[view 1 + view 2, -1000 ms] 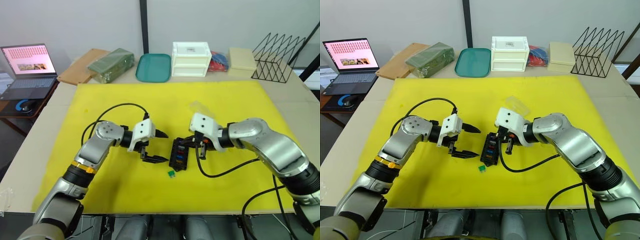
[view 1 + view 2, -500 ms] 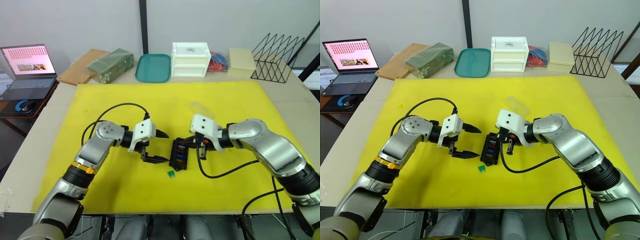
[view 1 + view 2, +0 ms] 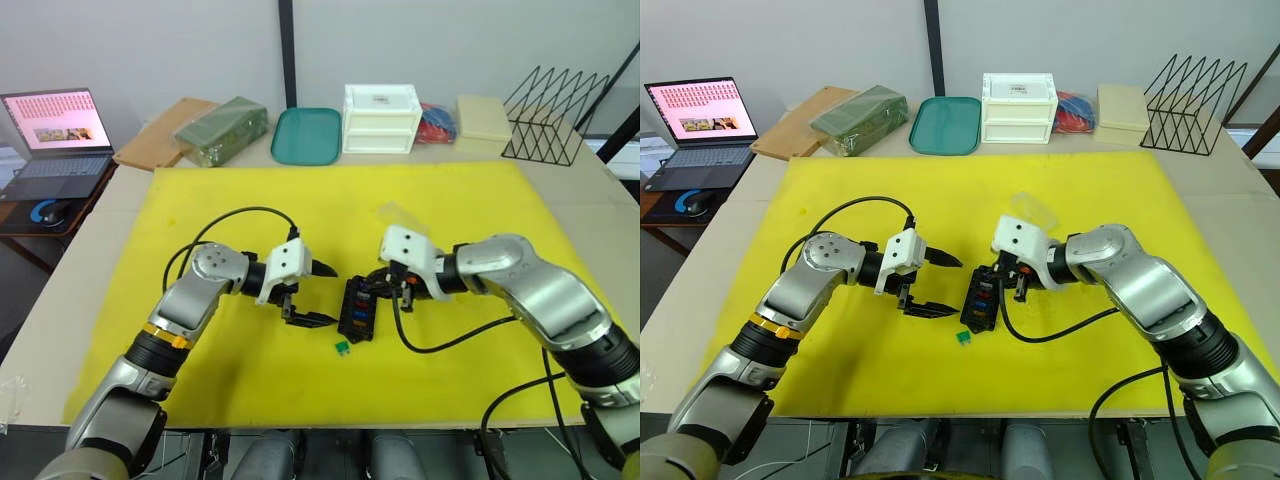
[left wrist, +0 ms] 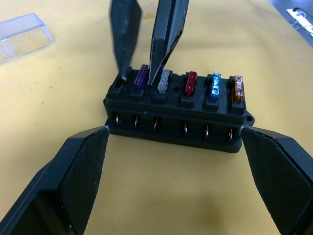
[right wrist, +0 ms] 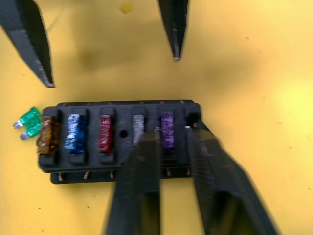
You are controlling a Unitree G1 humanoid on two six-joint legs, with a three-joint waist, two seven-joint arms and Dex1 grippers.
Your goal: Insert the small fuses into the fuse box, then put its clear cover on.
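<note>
My right pincer [image 3: 1012,280] sits over the purple fuse [image 4: 141,76] in the fuse box [image 3: 357,308] on the yellow surface [image 3: 450,200], fingers slightly parted astride it, seemingly pressing it home. My left pincer [image 3: 312,294] hangs released beside the box. One slot is empty; next I fetch the green fuse [image 3: 343,347], lying just beside it. The clear cover [image 3: 1033,210] waits beyond.

No legible text or numbers anywhere (laptop screen [image 3: 56,118] lettering too small).
</note>
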